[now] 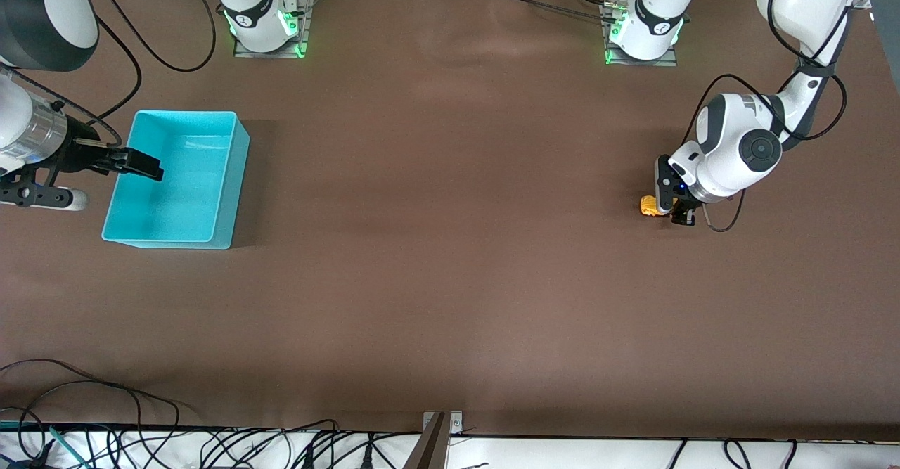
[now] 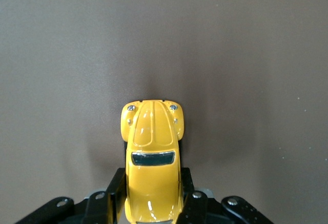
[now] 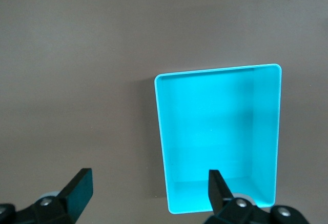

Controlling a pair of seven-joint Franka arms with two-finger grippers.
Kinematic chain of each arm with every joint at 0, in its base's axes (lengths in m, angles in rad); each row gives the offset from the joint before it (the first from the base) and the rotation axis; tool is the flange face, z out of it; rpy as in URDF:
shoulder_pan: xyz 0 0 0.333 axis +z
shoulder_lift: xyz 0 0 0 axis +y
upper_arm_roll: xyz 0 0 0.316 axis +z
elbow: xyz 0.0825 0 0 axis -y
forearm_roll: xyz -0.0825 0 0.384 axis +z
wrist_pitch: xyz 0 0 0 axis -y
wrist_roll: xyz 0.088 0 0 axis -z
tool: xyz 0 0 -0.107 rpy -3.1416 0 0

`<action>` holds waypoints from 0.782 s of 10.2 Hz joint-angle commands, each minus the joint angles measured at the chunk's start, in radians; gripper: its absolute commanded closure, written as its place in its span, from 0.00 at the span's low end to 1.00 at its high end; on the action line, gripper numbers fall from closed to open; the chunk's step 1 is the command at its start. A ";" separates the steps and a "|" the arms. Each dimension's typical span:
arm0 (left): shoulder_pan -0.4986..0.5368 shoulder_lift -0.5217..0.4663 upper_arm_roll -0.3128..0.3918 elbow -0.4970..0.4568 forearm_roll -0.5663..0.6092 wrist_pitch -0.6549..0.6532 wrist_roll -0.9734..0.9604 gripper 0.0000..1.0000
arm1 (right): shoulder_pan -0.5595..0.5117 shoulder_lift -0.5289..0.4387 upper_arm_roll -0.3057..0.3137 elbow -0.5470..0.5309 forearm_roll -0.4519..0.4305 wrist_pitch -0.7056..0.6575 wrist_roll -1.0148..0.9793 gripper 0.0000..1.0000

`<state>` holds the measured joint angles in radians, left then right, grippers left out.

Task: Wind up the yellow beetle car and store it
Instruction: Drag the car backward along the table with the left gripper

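The yellow beetle car [image 1: 650,206] [image 2: 152,157] rests on the brown table near the left arm's end. My left gripper [image 1: 673,209] [image 2: 152,193] is shut on the car, one black finger [image 2: 114,196] pressed against each side of its rear half. Its bonnet and headlights stick out past the fingertips. My right gripper [image 1: 144,166] [image 3: 148,193] hangs open over the rim of the turquoise bin [image 1: 223,174] [image 3: 266,131] at the right arm's end, with nothing between its fingers. The bin is empty.
Both arm bases [image 1: 264,19] [image 1: 643,29] stand at the table's edge farthest from the front camera. Cables [image 1: 211,448] lie along the edge nearest that camera. A small metal bracket [image 1: 439,430] sits at the middle of that edge.
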<state>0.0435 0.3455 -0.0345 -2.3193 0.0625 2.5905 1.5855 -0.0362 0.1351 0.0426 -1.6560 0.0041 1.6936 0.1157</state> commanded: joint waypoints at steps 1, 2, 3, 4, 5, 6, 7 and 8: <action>0.001 -0.003 0.004 0.001 0.014 -0.001 0.027 0.95 | -0.005 0.001 0.002 0.012 0.019 -0.005 -0.005 0.00; 0.007 0.010 0.004 0.001 0.013 0.002 0.027 0.96 | -0.005 0.001 0.002 0.012 0.020 -0.003 -0.007 0.00; 0.009 0.013 0.004 0.001 0.014 0.002 0.027 0.99 | -0.005 0.001 0.002 0.012 0.020 -0.003 -0.008 0.00; 0.010 0.013 0.004 0.001 0.014 0.002 0.027 0.99 | -0.007 0.001 0.002 0.012 0.019 -0.003 -0.008 0.00; 0.010 0.015 0.004 0.001 0.014 0.002 0.027 1.00 | -0.007 0.001 0.000 0.012 0.019 -0.003 -0.008 0.00; 0.012 0.015 0.004 0.001 0.013 0.002 0.022 1.00 | -0.005 0.001 0.002 0.012 0.019 -0.003 -0.007 0.00; 0.013 0.018 0.014 0.001 0.013 0.002 0.022 1.00 | -0.007 0.001 0.000 0.012 0.020 -0.003 -0.001 0.00; 0.015 0.026 0.028 0.003 0.013 0.002 0.025 1.00 | -0.007 0.001 0.000 0.012 0.020 -0.003 -0.001 0.00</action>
<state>0.0488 0.3506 -0.0230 -2.3206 0.0625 2.5905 1.5955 -0.0366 0.1351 0.0424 -1.6560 0.0042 1.6936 0.1157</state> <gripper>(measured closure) 0.546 0.000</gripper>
